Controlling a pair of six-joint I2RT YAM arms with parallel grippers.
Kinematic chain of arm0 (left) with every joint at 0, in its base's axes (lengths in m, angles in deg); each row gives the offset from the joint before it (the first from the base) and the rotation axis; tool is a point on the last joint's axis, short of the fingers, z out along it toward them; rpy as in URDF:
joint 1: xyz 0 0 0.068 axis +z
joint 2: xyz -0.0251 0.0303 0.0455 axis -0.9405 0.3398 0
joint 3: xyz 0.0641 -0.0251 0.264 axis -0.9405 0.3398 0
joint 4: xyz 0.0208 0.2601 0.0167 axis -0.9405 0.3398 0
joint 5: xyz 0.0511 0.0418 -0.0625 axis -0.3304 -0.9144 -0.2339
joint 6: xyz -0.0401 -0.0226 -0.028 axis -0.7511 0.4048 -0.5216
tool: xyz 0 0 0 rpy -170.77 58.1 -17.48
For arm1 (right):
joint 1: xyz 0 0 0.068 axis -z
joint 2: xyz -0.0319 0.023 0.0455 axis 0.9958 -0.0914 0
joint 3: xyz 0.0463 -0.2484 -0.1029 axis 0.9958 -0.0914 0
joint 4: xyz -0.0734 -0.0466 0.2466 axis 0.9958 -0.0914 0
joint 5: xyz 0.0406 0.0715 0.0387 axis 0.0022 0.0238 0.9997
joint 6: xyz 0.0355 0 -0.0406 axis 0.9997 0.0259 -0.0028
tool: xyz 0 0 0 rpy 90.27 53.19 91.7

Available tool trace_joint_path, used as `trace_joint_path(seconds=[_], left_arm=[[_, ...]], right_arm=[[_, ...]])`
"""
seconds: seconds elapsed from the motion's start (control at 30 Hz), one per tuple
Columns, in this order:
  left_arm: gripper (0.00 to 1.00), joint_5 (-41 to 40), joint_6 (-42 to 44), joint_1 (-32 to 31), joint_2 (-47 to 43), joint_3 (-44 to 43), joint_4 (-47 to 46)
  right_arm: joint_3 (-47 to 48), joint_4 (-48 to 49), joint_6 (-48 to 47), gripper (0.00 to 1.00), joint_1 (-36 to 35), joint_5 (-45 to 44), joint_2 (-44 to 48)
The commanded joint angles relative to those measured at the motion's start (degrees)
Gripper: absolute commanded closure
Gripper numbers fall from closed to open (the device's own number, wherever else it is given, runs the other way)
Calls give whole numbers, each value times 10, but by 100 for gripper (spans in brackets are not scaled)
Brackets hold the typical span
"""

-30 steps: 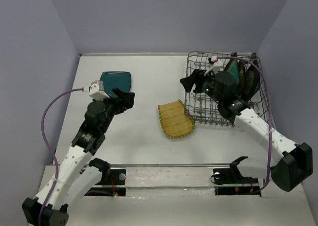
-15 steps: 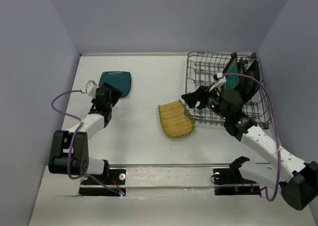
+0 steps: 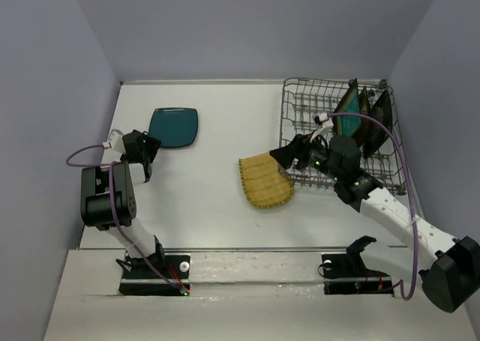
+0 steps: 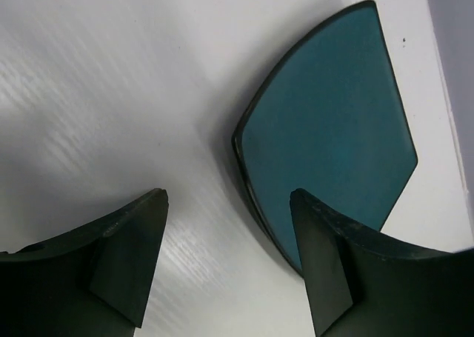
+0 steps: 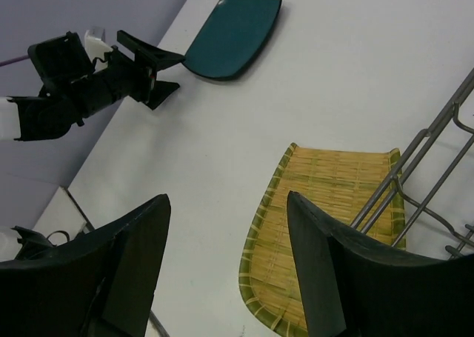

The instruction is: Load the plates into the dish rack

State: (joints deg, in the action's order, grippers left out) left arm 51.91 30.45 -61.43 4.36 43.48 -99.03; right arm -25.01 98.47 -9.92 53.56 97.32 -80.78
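The plain teal plate (image 3: 175,127) lies flat at the far left of the table; it also shows in the left wrist view (image 4: 326,129) and the right wrist view (image 5: 233,35). My left gripper (image 3: 152,155) (image 4: 228,204) is open and empty, low over the table just near-left of that plate. The yellow ribbed plate (image 3: 265,179) (image 5: 326,233) lies beside the dish rack (image 3: 300,105), its right edge under the rack's wire (image 5: 415,174). My right gripper (image 3: 281,155) (image 5: 227,204) is open and empty above the yellow plate's right edge. Three plates (image 3: 367,120) stand in the rack's right side.
Grey walls close in the table at the left, back and right. A metal rail (image 3: 247,255) with both arm bases runs along the near edge. The left arm (image 3: 105,195) is folded close to the left wall, with its purple cable (image 3: 79,155) looping out.
The left arm has folded back toward the left wall, its gripper lowered beside the teal plate. The right gripper has moved from above the rack's left edge toward the yellow plate.
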Motion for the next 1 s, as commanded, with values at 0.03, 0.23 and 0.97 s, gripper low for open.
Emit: trace_joint_path(seconds=[0.03,0.23,0.97], left_arm=[[29,39,-3,17,50,-37,-78],[34,73,-13,24,103,-80,-90],[94,126,-108,34,45,17,-262]], right_arm=[[-3,50,-10,31,-1,20,-5],[-7,56,-7,31,-1,28,-10],[38,34,20,31,-28,49,-66]])
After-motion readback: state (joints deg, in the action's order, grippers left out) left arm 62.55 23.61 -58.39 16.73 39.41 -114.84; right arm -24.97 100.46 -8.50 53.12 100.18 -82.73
